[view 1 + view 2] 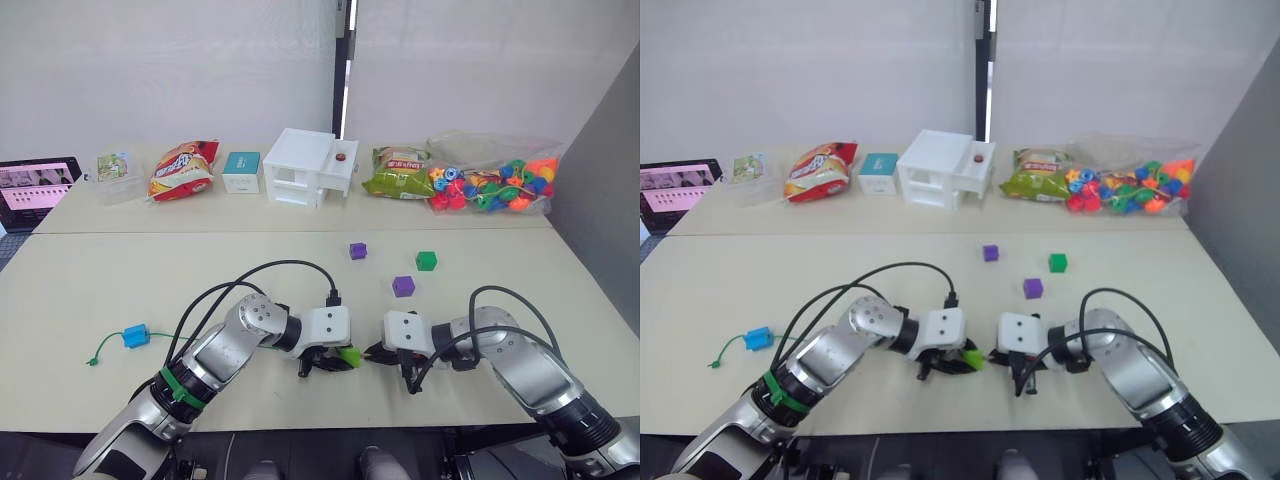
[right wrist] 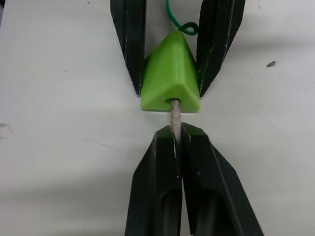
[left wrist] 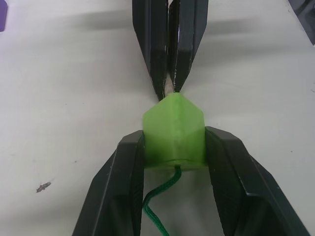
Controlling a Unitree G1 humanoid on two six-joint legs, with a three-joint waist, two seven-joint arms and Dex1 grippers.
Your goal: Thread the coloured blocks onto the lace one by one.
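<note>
My left gripper (image 1: 338,360) is shut on a light green block (image 3: 173,132) just above the table's front middle. The lace (image 3: 158,202), a thin green cord, enters the block's rear. Its stiff pale tip (image 2: 174,116) pokes out of the front hole, and my right gripper (image 1: 376,353) is shut on that tip. The two grippers face each other, nearly touching. A blue block (image 1: 135,336) sits on the lace at the left, near its knotted end (image 1: 92,362). Two purple blocks (image 1: 358,251) (image 1: 403,286) and a dark green block (image 1: 427,261) lie loose behind the right gripper.
Along the back of the table stand a laptop (image 1: 38,185), a clear container (image 1: 118,168), a red snack bag (image 1: 183,170), a teal box (image 1: 241,171), a white box (image 1: 305,166), a green snack bag (image 1: 398,176) and a clear bag of colourful plastic toy pieces.
</note>
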